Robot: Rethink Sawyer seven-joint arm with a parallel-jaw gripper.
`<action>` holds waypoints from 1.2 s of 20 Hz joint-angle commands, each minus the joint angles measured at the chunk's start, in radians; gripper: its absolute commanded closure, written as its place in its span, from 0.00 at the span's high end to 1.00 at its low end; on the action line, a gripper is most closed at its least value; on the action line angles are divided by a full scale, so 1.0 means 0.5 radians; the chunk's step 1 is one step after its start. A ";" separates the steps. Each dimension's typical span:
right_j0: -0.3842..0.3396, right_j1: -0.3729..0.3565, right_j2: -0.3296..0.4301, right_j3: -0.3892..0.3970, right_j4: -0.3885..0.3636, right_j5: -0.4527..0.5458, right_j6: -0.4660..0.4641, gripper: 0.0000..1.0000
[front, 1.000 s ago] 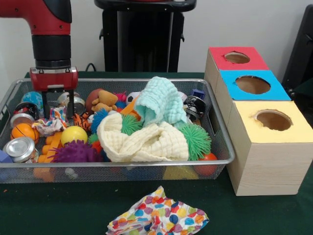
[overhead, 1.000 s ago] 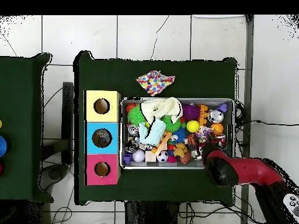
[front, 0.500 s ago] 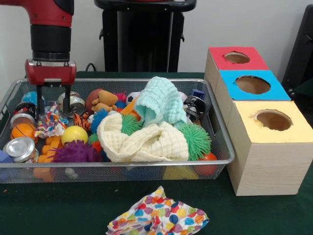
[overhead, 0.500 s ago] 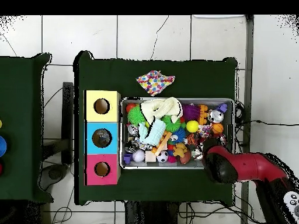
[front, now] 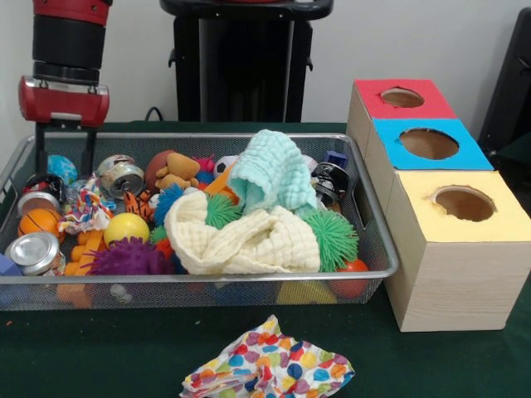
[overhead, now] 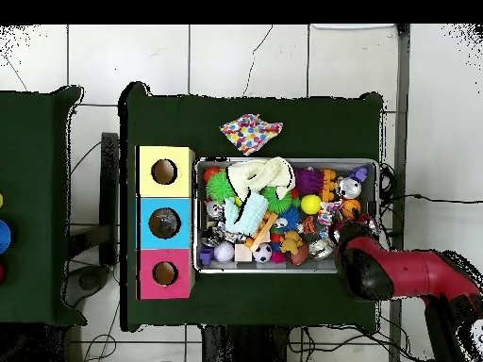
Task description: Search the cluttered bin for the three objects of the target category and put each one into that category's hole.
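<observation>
My gripper (front: 63, 162) hangs open and empty above the far left corner of the wire bin (front: 377, 249). Its fingers (front: 40, 157) are above the clutter and touch nothing. Below and to its right a small patterned cloth (front: 83, 212) lies among the toys. A teal cloth (front: 270, 170) and a cream cloth (front: 241, 236) are heaped in the middle of the bin. A polka-dot cloth (front: 267, 367) lies on the table in front of the bin. In the overhead view the red arm (overhead: 377, 271) covers the gripper at the bin's lower right corner.
Three boxes with round holes stand right of the bin: red (front: 402, 98), blue (front: 428, 143) and yellow (front: 463, 203). The bin also holds tin cans (front: 35, 251), spiky balls (front: 129, 259), a yellow ball (front: 125, 228) and a plush toy (front: 176, 171).
The gripper has risen out of the bin and shifted left in the front view, away from the small patterned cloth. It stays open and the cloth remains in the bin.
</observation>
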 commanded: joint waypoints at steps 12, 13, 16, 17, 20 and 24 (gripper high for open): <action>-0.100 0.201 -0.144 -0.021 0.016 0.153 0.082 1.00; -0.110 0.194 -0.137 -0.005 0.025 0.160 0.072 1.00; -0.103 0.180 -0.159 0.021 0.023 0.162 0.072 1.00; -0.094 0.166 -0.177 0.030 0.025 0.166 0.083 1.00; -0.092 0.137 -0.191 0.058 0.026 0.157 0.088 1.00; -0.024 0.097 -0.271 0.132 0.015 0.075 0.191 1.00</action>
